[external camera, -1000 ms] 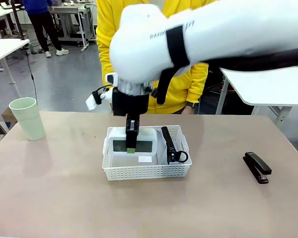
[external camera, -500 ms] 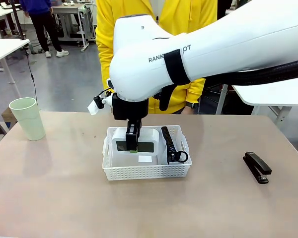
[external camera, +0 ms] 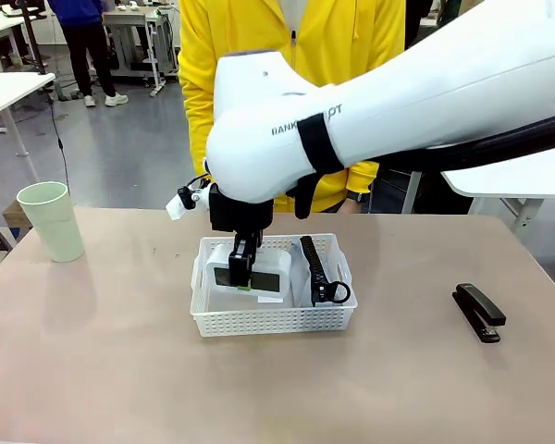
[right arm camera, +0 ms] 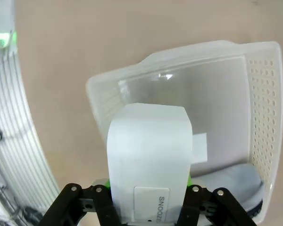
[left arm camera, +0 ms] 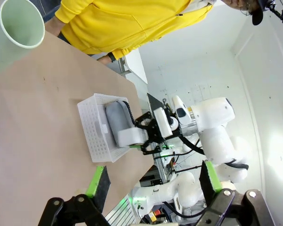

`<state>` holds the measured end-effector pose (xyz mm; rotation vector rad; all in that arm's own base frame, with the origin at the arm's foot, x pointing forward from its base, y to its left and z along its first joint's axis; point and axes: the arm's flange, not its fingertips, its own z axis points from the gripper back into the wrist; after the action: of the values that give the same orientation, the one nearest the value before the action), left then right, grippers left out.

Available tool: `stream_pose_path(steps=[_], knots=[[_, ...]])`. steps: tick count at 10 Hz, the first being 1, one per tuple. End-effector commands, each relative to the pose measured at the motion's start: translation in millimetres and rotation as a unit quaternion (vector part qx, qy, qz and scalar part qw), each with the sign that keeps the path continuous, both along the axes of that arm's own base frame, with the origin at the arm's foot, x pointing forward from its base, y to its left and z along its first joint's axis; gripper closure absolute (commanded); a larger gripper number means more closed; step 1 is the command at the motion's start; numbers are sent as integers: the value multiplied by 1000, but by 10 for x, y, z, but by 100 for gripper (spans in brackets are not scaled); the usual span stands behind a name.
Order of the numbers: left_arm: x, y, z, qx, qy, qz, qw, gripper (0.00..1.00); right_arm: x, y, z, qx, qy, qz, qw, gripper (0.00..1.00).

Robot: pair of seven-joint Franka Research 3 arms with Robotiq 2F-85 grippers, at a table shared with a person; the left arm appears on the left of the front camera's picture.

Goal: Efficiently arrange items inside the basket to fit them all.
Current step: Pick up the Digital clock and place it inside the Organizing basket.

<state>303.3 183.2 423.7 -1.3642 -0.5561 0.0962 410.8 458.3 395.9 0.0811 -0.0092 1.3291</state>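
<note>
— So, what has changed in the last second?

— Nothing at the left. The pale green cup (external camera: pixel 48 222) stands near the table's far left corner, and my left gripper (left arm camera: pixel 154 181) hangs out toward the table's left edge, fingers wide apart and holding nothing. The change is in the middle of the table. My right gripper (external camera: pixel 245 282) is clamped on the small white box (external camera: pixel 270 268). I have lowered the box a touch toward the floor of the basket (external camera: pixel 273 321), within its left half. A second ago it was held higher.

— And what does that mean for the packing?

— I judge I'm settling the box tight to one side. The grey pouch (external camera: pixel 316 268) stands on edge along the basket's right wall, zipper up, just beside the box. Between them they take most of the floor, so room looks scarce to me. The black stapler (external camera: pixel 479 314) lies near the table's right edge, well apart from the basket. With the cup also out, two items are not yet in.
</note>
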Motion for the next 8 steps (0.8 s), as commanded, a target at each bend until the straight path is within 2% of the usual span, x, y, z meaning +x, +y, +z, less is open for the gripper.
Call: stream_pose_path(steps=[1, 2, 4, 8], knots=[[9, -12, 16, -8, -17, 2, 1000, 0, -14, -5, -245, 7, -59, -63, 996, 48], [9, -12, 16, -8, -17, 2, 1000, 0, -12, -25, -312, 9, -76, -60, 995, 48], [9, -12, 16, -8, -17, 2, 1000, 0, 71, -58, -439, 3, -54, -66, 996, 48], [9, -12, 16, -8, -17, 2, 1000, 0, 259, -197, -676, 38, -43, -83, 995, 48]])
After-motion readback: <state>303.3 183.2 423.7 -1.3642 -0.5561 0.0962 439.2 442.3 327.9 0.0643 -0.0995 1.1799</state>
